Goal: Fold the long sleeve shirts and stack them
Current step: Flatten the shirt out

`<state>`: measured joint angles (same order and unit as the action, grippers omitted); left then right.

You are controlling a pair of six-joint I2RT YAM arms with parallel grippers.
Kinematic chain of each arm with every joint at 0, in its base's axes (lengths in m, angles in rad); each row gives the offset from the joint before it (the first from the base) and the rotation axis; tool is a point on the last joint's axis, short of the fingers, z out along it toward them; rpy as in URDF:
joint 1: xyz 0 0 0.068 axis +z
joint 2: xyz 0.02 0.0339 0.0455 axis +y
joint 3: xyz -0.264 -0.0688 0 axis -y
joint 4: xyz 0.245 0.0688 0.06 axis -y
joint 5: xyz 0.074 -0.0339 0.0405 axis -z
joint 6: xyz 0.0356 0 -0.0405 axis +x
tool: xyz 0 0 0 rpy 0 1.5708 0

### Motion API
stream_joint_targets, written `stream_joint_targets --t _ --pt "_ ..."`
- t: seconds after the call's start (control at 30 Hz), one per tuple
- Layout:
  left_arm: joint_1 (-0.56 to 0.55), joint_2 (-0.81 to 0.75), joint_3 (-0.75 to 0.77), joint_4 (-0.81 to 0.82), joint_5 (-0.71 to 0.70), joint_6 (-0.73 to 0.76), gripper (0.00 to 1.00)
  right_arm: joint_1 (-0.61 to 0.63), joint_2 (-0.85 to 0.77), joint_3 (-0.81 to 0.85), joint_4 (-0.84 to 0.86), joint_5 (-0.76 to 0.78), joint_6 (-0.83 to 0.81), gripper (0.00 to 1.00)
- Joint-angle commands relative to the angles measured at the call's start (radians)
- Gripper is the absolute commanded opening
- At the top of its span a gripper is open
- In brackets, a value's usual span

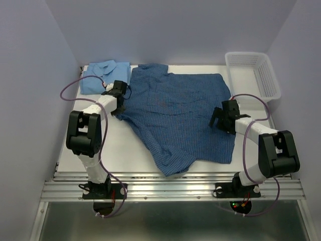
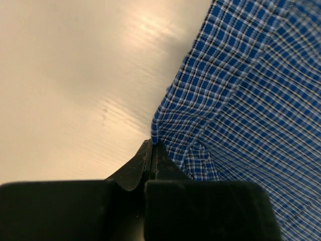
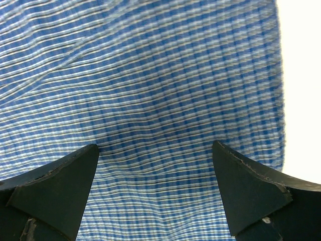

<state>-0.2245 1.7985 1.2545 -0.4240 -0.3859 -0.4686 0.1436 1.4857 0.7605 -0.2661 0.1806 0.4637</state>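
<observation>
My left pincer point(image 2: 152, 145) is clamped on the left edge of the dark blue fine-checked cloth shirt point(image 1: 180, 113). The shirt sprawls across the middle of the plain white bench point(image 1: 135, 150). My right pincer point(image 3: 155, 150) hangs spread wide over the shirt's right side. The plain sky-blue folded shirt point(image 1: 103, 75) lies upper left. Pale lilac walls point(image 1: 165, 25) enclose the bench.

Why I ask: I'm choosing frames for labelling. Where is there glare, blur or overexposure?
Left wrist: warm glare streaks the table; the dark blue shirt blurs at its upper corner. Right wrist: the table strip at right blown out white, checks sharp. Top external: even light, no glare.
</observation>
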Motion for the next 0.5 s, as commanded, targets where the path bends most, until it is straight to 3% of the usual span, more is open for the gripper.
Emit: stream_joint_targets --t 0.0,0.07,0.1,0.17,0.23,0.27,0.47 --pt "0.060 -0.033 -0.085 0.059 0.013 -0.037 0.00 0.002 0.013 0.017 -0.013 0.036 0.001 1.00" --pt "0.114 -0.042 -0.118 0.062 -0.002 -0.051 0.02 0.002 0.008 0.010 -0.013 0.051 0.004 1.00" --pt "0.132 -0.042 -0.124 0.056 -0.005 -0.059 0.09 0.002 0.008 0.007 -0.015 0.054 0.007 1.00" --pt "0.178 -0.053 -0.144 0.053 -0.018 -0.074 0.43 0.002 0.007 0.003 -0.015 0.059 0.010 1.00" --pt "0.197 -0.082 -0.152 0.060 -0.004 -0.085 0.66 0.002 0.002 0.008 -0.015 0.053 0.009 1.00" --pt "0.201 -0.096 -0.156 0.068 0.004 -0.087 0.98 0.002 -0.001 0.010 -0.013 0.046 0.004 1.00" --pt "0.200 -0.189 -0.126 0.024 0.062 -0.136 0.99 0.002 -0.051 0.005 0.021 -0.032 -0.022 1.00"
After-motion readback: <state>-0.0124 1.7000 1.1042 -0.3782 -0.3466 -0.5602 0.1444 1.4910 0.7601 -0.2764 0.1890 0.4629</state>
